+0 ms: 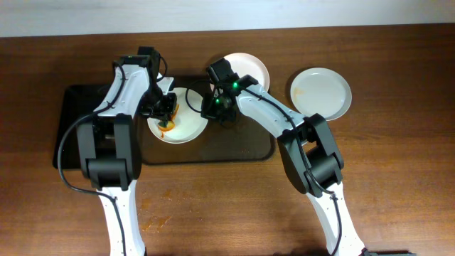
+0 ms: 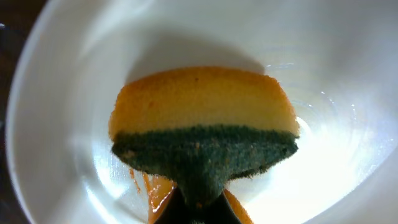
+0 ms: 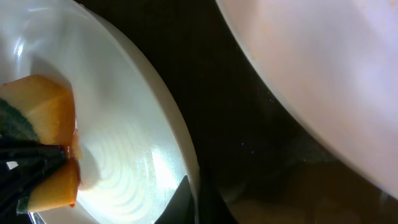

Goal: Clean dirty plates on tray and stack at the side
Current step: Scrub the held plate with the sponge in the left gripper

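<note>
sponge [image 2: 202,134], yellow over green, clenched in left gripper [image 2: 196,210] and pressed into dirty plate [image 2: 323,62] under it. tray [image 1: 242,146] lies below both grippers and carries that plate. right gripper [image 3: 189,202] is clamped on its rim. second plate [image 1: 250,67] sits just beyond right gripper. third plate [image 1: 321,92] is on bench [image 1: 398,178], further to its right.

Brown wooden table [image 1: 398,178]: dark tray [image 1: 242,149] centre, black tray [image 1: 75,114] left, white plate [image 1: 320,92] right, orange smear [image 1: 153,222] lower left.
</note>
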Tool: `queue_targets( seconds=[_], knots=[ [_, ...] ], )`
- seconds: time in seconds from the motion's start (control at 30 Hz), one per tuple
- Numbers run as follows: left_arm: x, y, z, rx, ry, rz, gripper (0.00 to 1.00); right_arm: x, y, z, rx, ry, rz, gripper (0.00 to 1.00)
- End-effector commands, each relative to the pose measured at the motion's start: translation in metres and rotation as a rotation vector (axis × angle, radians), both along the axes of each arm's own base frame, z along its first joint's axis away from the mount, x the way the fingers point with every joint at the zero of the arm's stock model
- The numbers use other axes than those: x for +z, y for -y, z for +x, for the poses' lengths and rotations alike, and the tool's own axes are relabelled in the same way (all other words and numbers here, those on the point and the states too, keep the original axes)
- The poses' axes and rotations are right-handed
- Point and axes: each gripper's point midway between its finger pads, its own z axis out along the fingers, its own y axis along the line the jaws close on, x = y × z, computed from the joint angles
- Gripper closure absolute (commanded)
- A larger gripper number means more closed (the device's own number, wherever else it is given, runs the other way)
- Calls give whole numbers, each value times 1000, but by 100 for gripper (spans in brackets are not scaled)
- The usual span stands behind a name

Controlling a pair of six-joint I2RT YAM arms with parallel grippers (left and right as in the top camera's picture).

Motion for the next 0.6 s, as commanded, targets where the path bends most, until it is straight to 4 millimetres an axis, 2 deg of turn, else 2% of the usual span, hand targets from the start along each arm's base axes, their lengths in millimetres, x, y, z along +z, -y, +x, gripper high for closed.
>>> queue_targets(
  seconds=[0.0, 0.07, 0.13, 0.17, 0.2, 0.3, 0.37, 0.5, 0.57],
  knots=[
    [-34, -7, -30, -18, -106, 29, 100, -14, 0, -2, 3, -29, -1, 96],
    [-32, 10, -36, -63, -123, -72, 100, -14, 0, -2, 9, -25, -2, 96],
    [-19, 46, -35, -181, -81, -312, 99, -14, 0, -2, 10, -26, 0, 96],
    [-18, 49, -30, -182, -61, -331, 100, -14, 0, -2, 11, -27, 1, 96],
    [-21, 45, -24, -180, -38, -302, 99, -14, 0, -2, 17, -24, 0, 96],
    [-37, -7, 1, 13, 19, 33, 99, -14, 0, -2, 17, -24, 0, 96],
    [-35, -44, 26, 149, 127, 246, 100, -14, 0, -2, 17, -24, 0, 96],
    [-25, -60, 67, 214, 310, 337, 100, -14, 0, -2, 17, -24, 0, 96],
    [-21, -67, 73, 228, 342, 391, 99, -14, 0, -2, 17, -24, 0, 96]
  ],
)
